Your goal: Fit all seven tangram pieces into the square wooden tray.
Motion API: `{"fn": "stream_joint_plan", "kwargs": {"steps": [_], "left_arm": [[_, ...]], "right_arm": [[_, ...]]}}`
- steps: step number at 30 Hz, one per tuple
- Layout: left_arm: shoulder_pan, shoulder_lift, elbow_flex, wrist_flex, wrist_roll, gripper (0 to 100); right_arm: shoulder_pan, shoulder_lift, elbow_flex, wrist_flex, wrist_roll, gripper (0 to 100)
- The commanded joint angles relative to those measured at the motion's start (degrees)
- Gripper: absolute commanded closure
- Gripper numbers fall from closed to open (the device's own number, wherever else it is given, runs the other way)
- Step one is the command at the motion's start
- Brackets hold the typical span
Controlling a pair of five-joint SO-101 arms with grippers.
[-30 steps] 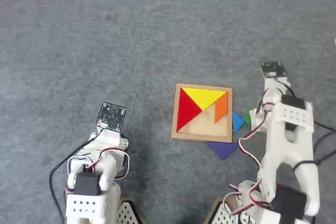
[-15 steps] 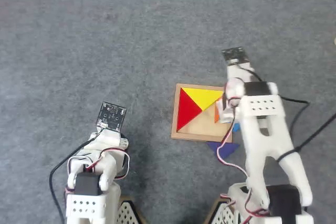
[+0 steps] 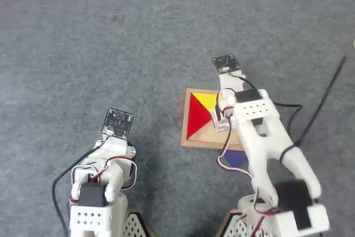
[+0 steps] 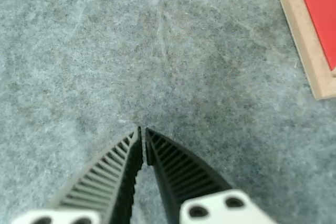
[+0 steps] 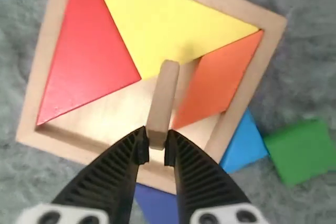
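The square wooden tray (image 5: 63,144) holds a red triangle (image 5: 86,61), a yellow triangle (image 5: 163,24) and an orange piece (image 5: 218,80); part of its floor is bare. My right gripper (image 5: 155,140) is shut on a plain wood-coloured piece (image 5: 163,95), held edge-on above the tray's middle. Off the tray's right edge lie a light blue piece (image 5: 242,145) and a green piece (image 5: 298,148); a dark blue triangle (image 3: 237,158) lies near its front right corner. My left gripper (image 4: 142,129) is shut on nothing over bare carpet, left of the tray (image 4: 304,51).
Everything rests on grey carpet (image 3: 111,43). The left arm (image 3: 113,137) stands at the front left, well away from the tray (image 3: 191,144). The right arm (image 3: 249,115) covers the tray's right half in the high view.
The right arm has swung left from beside the tray's right edge to above the tray, with the wood-coloured piece in its gripper. The left arm has not moved.
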Motion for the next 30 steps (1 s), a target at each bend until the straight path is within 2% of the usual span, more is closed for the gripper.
{"fn": "stream_joint_plan", "kwargs": {"steps": [1, 11, 20, 24, 30], "left_arm": [[-0.35, -1.23, -0.48, 0.26, 0.44, 98], [-0.35, -1.23, -0.48, 0.26, 0.44, 98], [-0.35, -1.23, -0.48, 0.26, 0.44, 98], [-0.35, -1.23, -0.48, 0.26, 0.44, 98], [-0.35, -1.23, -0.48, 0.26, 0.44, 98]], "right_arm": [[-0.75, 1.54, -0.44, -2.59, -0.70, 99.1], [-0.22, 2.51, -0.70, -2.68, -0.18, 98.1], [-0.66, 2.42, -1.05, -2.68, -0.18, 77.9], [-1.10, 2.42, -2.11, -2.77, -0.44, 77.2], [-6.81, 2.51, -2.73, -4.79, -0.26, 77.2]]}}
